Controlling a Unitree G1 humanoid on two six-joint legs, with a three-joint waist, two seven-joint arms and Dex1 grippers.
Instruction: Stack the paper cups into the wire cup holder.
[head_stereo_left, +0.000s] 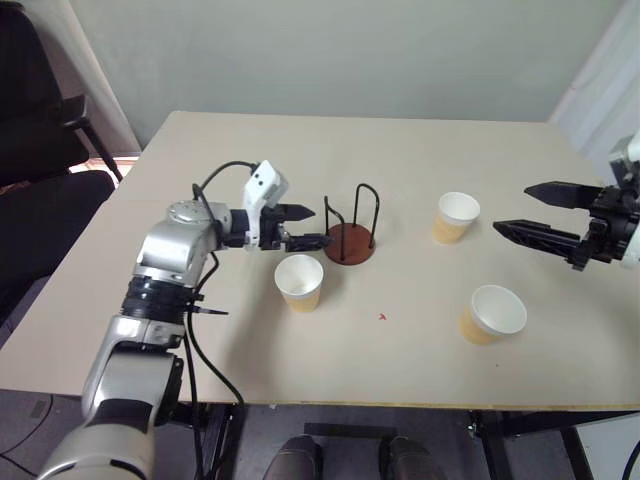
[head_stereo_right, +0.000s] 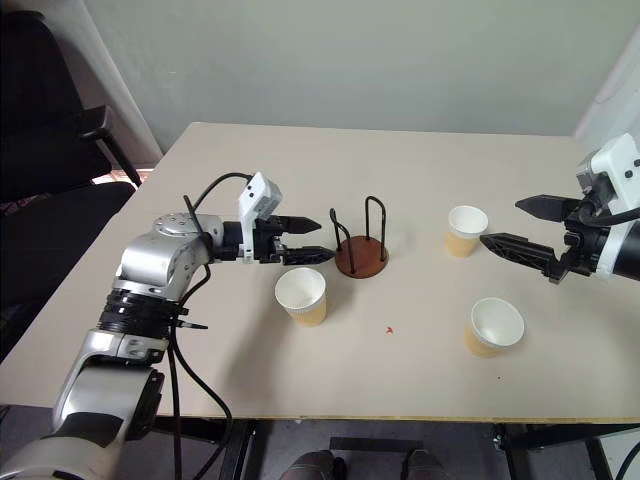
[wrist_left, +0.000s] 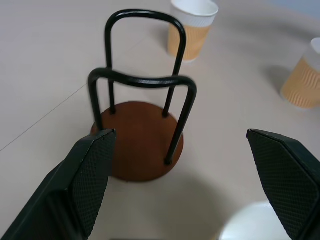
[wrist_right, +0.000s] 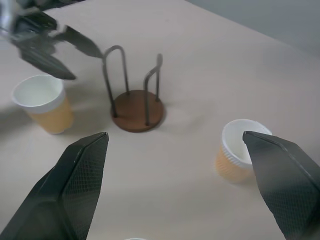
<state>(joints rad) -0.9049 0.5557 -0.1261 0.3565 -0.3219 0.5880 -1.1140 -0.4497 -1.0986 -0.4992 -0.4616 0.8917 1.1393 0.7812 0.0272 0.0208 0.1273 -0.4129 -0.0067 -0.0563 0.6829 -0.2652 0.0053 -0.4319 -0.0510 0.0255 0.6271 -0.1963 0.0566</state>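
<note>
On the left, the left tool (head_stereo_left: 303, 226) hangs low over the desk (head_stereo_left: 420, 150) with its two black fingers spread wide and nothing between them, pointing toward the wire cup holder (head_stereo_left: 350, 243), which sits just beyond its fingertips. One paper cup (head_stereo_left: 300, 283) stands upright just beside and below that tool, on the near side of it, mouth up; in the left wrist view its white rim (wrist_left: 250, 225) peeks in by one finger, so the tool is aimed past the cup at the empty holder, not at the cup itself.

The holder's two wire loops stand upright on the round brown base, with no cup inside yet.

Further right, a second cup (head_stereo_left: 456, 217) stands upright well apart from the holder, and a third (head_stereo_left: 491, 314) stands nearer the front edge. The right tool (head_stereo_left: 548, 212) hovers above the desk at the right side, also wide and empty, pointing inward, with the second cup closest to its fingertips.

My judgement: the near cup lies to the left arm, which would need to drop back and down onto it; its long axis is vertical, so a side grasp across the wall suits
</note>
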